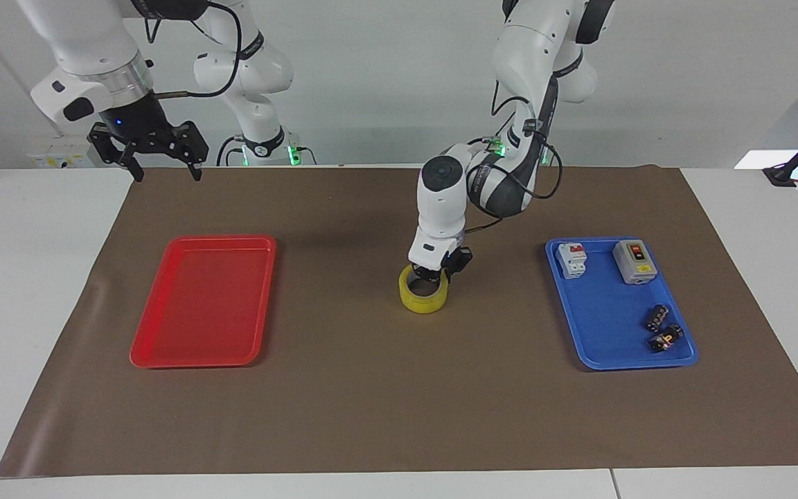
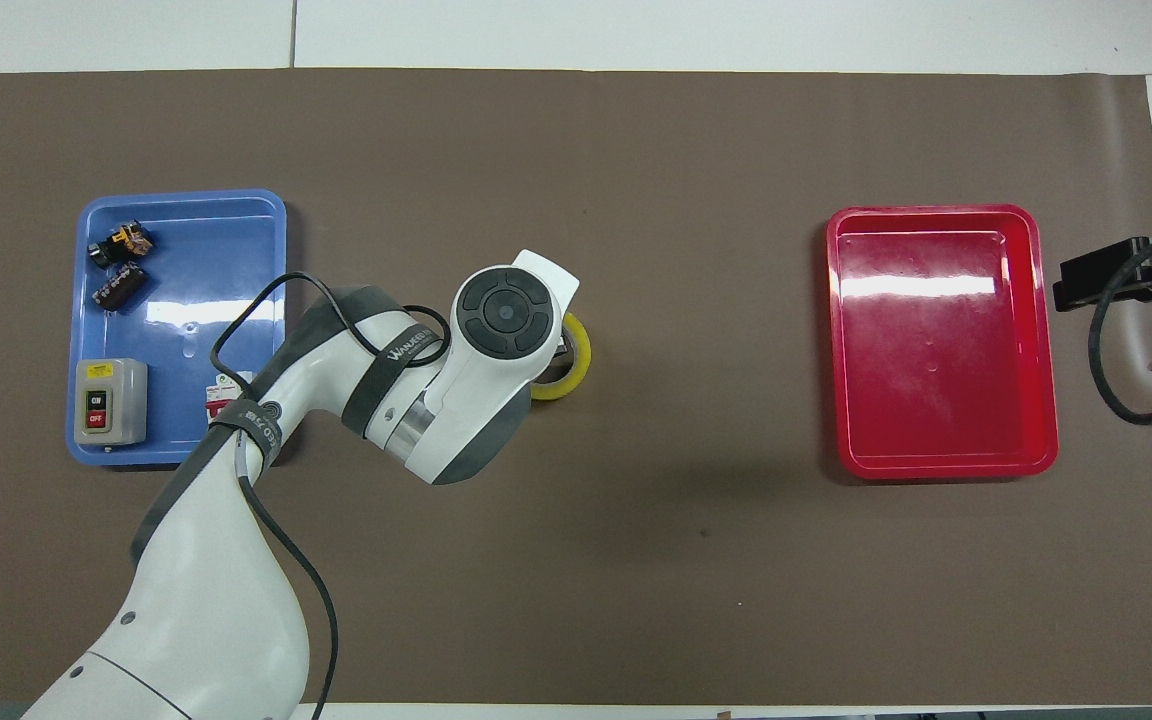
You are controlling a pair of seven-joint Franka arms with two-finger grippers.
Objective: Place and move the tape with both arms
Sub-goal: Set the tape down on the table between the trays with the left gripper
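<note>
The yellow tape [image 1: 424,298] is at the middle of the brown mat, between the two trays, upright on its flat side and low at the mat; I cannot tell if it touches. My left gripper [image 1: 433,276] is shut on the roll's rim from above. In the overhead view the left wrist covers most of the tape [image 2: 576,362], and only a yellow arc shows. My right gripper [image 1: 161,167] hangs open and holds nothing, over the mat's edge at the right arm's end, out to the side of the red tray; in the overhead view the right gripper [image 2: 1060,286] is beside that tray.
A red tray [image 1: 198,305] [image 2: 936,340] lies bare toward the right arm's end. The blue tray [image 1: 607,319] [image 2: 196,270] toward the left arm's end holds a grey switch box [image 1: 634,262], a white breaker [image 1: 571,260] and small black parts [image 1: 662,329].
</note>
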